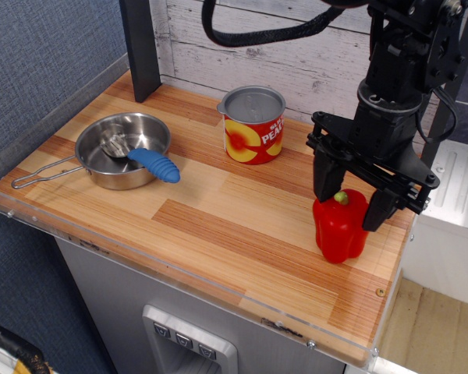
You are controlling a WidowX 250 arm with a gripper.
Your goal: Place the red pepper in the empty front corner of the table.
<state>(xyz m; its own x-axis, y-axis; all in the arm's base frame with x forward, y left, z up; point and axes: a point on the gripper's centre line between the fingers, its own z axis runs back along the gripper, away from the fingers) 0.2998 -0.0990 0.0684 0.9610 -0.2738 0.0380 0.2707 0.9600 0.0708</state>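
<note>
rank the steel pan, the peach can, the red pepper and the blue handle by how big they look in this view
1. steel pan, widest by far, counting its wire handle
2. peach can and red pepper: look about alike, and the pepper sits nearer the camera, so unranked
3. blue handle, smallest

arm [402, 62] runs off the top edge, can't see the rest | can [253, 125] label cut short round the curve, reads something like "PEA" | utensil in the pan [123, 149] too small to tell beyond its blue handle [154, 164]
</note>
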